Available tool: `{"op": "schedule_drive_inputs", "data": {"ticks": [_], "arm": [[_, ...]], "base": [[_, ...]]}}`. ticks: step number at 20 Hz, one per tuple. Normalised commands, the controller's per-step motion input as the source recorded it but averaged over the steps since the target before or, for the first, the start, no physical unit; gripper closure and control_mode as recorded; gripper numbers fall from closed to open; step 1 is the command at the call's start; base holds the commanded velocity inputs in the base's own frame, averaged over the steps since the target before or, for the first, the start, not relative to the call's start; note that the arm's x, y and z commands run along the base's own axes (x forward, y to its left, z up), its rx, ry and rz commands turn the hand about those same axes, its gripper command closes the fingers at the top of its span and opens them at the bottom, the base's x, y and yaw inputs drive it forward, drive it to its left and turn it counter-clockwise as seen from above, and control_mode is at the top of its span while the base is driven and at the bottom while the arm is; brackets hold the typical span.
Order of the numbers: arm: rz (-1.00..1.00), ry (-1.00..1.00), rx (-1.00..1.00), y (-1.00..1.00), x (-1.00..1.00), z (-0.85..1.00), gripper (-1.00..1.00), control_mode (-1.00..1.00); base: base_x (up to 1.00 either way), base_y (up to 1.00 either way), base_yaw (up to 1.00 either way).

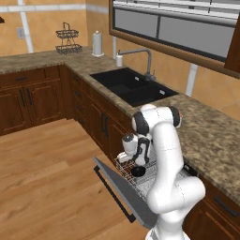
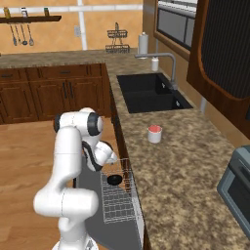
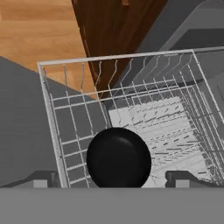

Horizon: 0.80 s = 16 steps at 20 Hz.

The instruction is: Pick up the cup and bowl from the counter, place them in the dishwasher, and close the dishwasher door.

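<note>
Gripper [image 3: 111, 178] is hovering at bottom centre, fingers spread and released, over the bowl [image 3: 118, 157] sitting in the rack [image 3: 131, 94]. Best rising straight up, clearing wires, before going for the cup [image 2: 154, 133].

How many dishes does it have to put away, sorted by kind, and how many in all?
Bowls: 1, the black bowl lying in the dishwasher rack.
Cups: 1, the white cup standing on the counter.
Total: 2 dishes.

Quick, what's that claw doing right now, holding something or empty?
Gripper: open, holding nothing. The bowl sits in the rack between its fingertips, seemingly let go.
</note>
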Motion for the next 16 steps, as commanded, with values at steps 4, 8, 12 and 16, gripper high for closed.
{"op": "schedule_drive_inputs", "data": {"ticks": [4, 8, 12, 16], "arm": [[0.0, 0.0, 0.0, 0.16, -0.29, 1.0, -1.0, -1.0], [0.0, 0.0, 0.0, 0.14, -0.26, 1.0, -1.0, -1.0], [0.01, 0.0, 0.0, 0.07, -0.04, 1.0, -1.0, -1.0], [0.02, 0.0, 0.0, 0.01, 0.0, 1.0, -1.0, -1.0]], "base": [[0.0, 0.0, 0.0], [0.0, 0.0, 0.0], [0.0, 0.0, 0.0], [0.0, 0.0, 0.0]]}}
